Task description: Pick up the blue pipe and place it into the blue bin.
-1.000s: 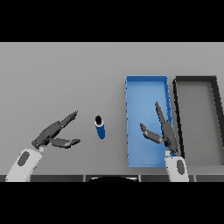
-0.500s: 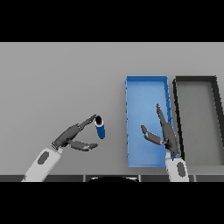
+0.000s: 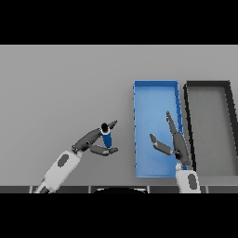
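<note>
The blue pipe point(image 3: 108, 138) stands upright on the grey table, a short cylinder with a dark top end, left of the blue bin point(image 3: 155, 83). My left hand point(image 3: 91, 141) comes in from the lower left and brackets the pipe: straight fingers run behind it, the thumb lies in front of it, low down. The fingers are not curled round it. My right hand point(image 3: 177, 145) hovers open over the bin's near right part, fingers pointing away and thumb out to the left.
A black bin point(image 3: 207, 83) lies directly right of the blue bin, their long walls side by side. Both bins hold nothing.
My left hand has slid right until its fingers and thumb flank the pipe. The pipe and my right hand have stayed where they were.
</note>
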Controlling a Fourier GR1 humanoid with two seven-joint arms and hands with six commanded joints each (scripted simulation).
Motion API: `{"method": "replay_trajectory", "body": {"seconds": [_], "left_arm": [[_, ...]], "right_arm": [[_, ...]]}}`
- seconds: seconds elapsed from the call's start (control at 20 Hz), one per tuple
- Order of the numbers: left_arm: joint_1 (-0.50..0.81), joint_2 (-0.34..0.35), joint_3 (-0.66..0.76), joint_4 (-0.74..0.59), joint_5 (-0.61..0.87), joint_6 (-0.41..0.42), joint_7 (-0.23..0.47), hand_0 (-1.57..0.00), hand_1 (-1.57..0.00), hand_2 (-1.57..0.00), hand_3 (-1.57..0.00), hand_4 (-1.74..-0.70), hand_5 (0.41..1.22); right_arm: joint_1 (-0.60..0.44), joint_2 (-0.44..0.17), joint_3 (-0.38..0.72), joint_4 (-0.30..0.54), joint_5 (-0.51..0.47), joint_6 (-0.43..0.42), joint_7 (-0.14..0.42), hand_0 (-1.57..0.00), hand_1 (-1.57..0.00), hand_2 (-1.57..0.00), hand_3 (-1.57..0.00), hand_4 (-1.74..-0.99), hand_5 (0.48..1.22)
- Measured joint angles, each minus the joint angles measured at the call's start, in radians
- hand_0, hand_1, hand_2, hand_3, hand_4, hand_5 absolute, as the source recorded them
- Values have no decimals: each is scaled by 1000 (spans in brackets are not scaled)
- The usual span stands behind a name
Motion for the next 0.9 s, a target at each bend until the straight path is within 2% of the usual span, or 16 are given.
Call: {"method": "replay_trajectory", "body": {"seconds": [0.1,0.15,0.25,0.3,0.35,0.4,0.5,0.6,0.65,0.85,0.9], "left_arm": [[-13,-29,5,20,9,4,-21,1,-2,-39,-6,-1240,558],[-4,-36,10,21,15,10,-43,1,-40,-110,-43,-1267,585],[-12,-57,15,28,22,20,-33,-100,-265,-357,-215,-1317,651],[-13,-65,16,24,22,30,-27,-289,-458,-539,-486,-1342,765],[-6,-79,24,32,49,22,-21,-504,-677,-733,-703,-1416,856],[-12,-93,27,31,60,27,-1,-717,-856,-901,-877,-1477,929],[8,-100,-10,19,21,36,-22,-1025,-1113,-1142,-1102,-1567,1034],[-5,-87,-16,24,29,29,-33,-1221,-1278,-1296,-1225,-1626,1101],[-5,-89,-22,37,19,41,-78,-1291,-1337,-1351,-1272,-1647,1125],[11,-93,-33,-5,14,76,-117,-1456,-1475,-1481,-1406,-1702,1182],[-2,-115,-33,-17,19,92,-99,-1479,-1494,-1499,-1423,-1710,1190]], "right_arm": [[-12,-4,-13,12,-12,1,23,1,1,1,1,-1204,605],[-10,-9,-18,14,-12,0,12,1,1,1,1,-1196,603],[-26,-13,-21,26,-11,0,26,1,1,1,1,-1198,605],[-25,-12,-25,22,-21,3,18,1,1,1,1,-1199,605],[-4,-9,-18,23,-17,8,-1,1,1,1,1,-1196,604],[-10,-8,-18,23,-14,4,-3,1,1,1,1,-1198,604],[-14,-7,-18,18,-23,10,-1,1,1,1,1,-1196,604],[-8,-10,-21,12,-26,10,2,1,1,1,1,-1195,603],[-23,-7,-19,19,-21,6,20,1,1,1,1,-1191,602],[-32,-10,-20,28,-17,6,31,1,1,1,1,-1189,603],[-30,-12,-20,37,-10,4,27,1,1,1,1,-1187,603]]}}
